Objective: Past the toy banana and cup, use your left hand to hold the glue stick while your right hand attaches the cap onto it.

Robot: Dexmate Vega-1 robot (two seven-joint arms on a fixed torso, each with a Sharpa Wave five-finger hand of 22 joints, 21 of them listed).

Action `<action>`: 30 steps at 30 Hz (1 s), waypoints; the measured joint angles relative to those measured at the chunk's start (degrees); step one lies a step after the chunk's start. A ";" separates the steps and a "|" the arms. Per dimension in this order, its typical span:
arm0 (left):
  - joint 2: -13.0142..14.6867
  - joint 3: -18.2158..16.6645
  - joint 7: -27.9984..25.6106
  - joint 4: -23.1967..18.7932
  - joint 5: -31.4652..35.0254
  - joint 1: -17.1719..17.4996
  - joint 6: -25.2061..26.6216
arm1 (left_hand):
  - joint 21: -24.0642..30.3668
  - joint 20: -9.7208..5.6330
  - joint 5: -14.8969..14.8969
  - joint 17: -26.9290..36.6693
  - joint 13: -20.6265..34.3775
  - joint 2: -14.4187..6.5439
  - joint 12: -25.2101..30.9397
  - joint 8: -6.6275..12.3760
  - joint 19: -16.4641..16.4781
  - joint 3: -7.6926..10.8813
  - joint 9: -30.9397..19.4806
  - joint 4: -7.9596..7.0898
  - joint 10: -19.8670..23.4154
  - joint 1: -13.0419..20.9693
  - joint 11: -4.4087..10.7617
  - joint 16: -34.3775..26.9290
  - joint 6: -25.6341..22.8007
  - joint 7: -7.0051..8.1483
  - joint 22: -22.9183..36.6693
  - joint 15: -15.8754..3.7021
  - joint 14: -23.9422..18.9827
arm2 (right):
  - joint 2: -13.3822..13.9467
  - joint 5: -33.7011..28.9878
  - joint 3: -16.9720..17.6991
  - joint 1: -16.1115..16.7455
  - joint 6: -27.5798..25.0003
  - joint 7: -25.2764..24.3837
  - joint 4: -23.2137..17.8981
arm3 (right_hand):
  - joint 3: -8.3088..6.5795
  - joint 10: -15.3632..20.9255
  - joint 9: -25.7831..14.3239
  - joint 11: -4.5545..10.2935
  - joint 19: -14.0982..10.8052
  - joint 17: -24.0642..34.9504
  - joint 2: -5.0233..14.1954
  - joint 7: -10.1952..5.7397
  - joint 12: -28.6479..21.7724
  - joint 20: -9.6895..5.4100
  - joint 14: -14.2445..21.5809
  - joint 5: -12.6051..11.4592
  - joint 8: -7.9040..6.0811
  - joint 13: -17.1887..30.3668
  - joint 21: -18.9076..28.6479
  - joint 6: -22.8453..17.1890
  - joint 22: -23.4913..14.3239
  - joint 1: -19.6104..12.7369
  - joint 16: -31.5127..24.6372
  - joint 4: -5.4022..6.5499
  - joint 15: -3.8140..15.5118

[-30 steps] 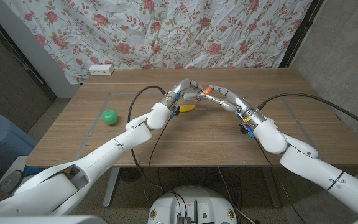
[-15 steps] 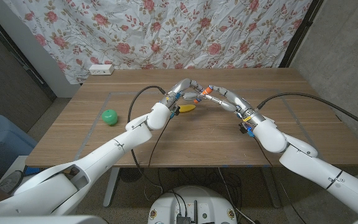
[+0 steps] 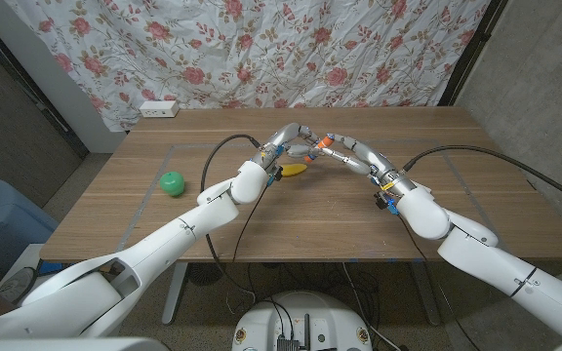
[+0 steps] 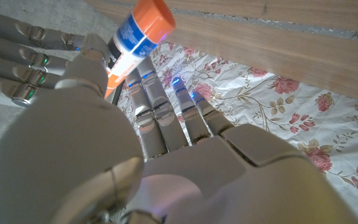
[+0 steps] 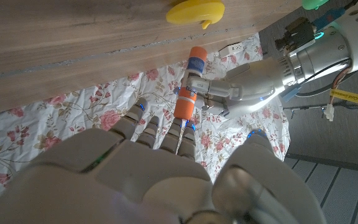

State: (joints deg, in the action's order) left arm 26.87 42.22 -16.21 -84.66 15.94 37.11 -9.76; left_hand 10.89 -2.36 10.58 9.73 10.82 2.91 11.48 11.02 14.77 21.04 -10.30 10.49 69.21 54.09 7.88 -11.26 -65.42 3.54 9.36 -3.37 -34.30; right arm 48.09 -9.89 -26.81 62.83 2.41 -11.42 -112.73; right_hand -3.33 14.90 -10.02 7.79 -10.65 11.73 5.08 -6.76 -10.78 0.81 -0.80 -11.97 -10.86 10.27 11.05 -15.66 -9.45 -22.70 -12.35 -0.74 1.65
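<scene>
Both hands meet above the far middle of the table. My left hand (image 3: 289, 139) grips the glue stick (image 3: 316, 147) around its blue and white label (image 5: 193, 73). The stick's orange cap (image 5: 184, 104) sits on the end that points at my right hand (image 3: 359, 156), whose fingertips pinch it. The other orange end (image 4: 156, 14) sticks out past my left hand (image 4: 166, 162). Just below the hands in the head view, the yellow toy banana (image 3: 294, 170) lies on the wood. The green cup (image 3: 171, 182) stands at the table's left.
The wooden table (image 3: 310, 219) has bare wood in front of the hands and at the right. A floral cloth (image 3: 310, 49) hangs behind it, and a white power strip (image 3: 158, 108) lies at the back left edge. Black cables run along both arms.
</scene>
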 measured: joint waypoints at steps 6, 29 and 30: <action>0.12 0.00 0.34 -0.01 -0.22 0.00 -0.31 | 0.00 0.00 -0.02 0.00 0.02 0.00 -0.17 0.00 0.00 -0.37 0.00 -0.37 0.14 0.00 0.47 0.00 0.00 0.00 0.00 0.00 0.00 | -0.53 0.34 0.30 0.14 0.81 -0.72 0.63 | -0.17 0.69 -0.07 -0.10 -0.61 0.00 0.01 -0.12 0.00 0.21 0.41 0.00 -0.23 0.04 0.00 -0.32 0.00 -0.01 0.00 -0.30 0.00; 0.72 -0.31 2.39 0.38 -1.79 0.00 -0.92 | -0.38 0.00 -0.19 0.00 0.35 -0.08 -0.94 0.00 -0.43 -1.34 0.01 -1.31 -0.35 -0.08 1.76 0.39 0.04 0.04 0.12 0.19 0.63 | -2.16 1.89 1.97 0.82 3.04 -3.43 2.04 | -0.73 1.10 -0.11 -0.31 -0.81 0.01 1.06 -1.03 -0.26 0.42 0.41 0.00 -0.46 0.13 0.00 -1.24 0.00 -1.07 0.00 -0.85 -0.01; 0.73 -0.31 2.40 0.39 -1.79 0.00 -0.92 | -0.38 0.00 -0.19 0.00 0.35 -0.08 -0.94 0.00 -0.43 -1.34 0.01 -1.31 -0.34 -0.08 1.76 0.39 0.04 0.04 0.12 0.19 0.63 | -2.17 1.90 2.02 0.83 3.05 -3.45 2.04 | -0.73 1.10 -0.11 -0.31 -0.81 0.01 1.06 -1.03 -0.26 0.42 0.43 0.00 -0.46 0.12 0.00 -1.24 0.00 -1.07 0.00 -0.85 -0.02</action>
State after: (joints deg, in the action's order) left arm 27.60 41.91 -13.81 -84.27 14.15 37.11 -10.68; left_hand 10.51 -2.36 10.40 9.73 11.17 2.83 10.54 11.02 14.33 19.70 -10.28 9.17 68.87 54.01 9.64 -10.87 -65.38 3.58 9.48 -3.19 -33.67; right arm 45.91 -7.99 -24.79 63.65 5.46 -14.86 -110.69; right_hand -4.06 16.00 -10.13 7.48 -11.46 11.73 6.13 -7.78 -11.04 1.23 -0.38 -11.97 -11.31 10.39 11.05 -16.90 -9.45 -23.76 -12.35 -1.59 1.62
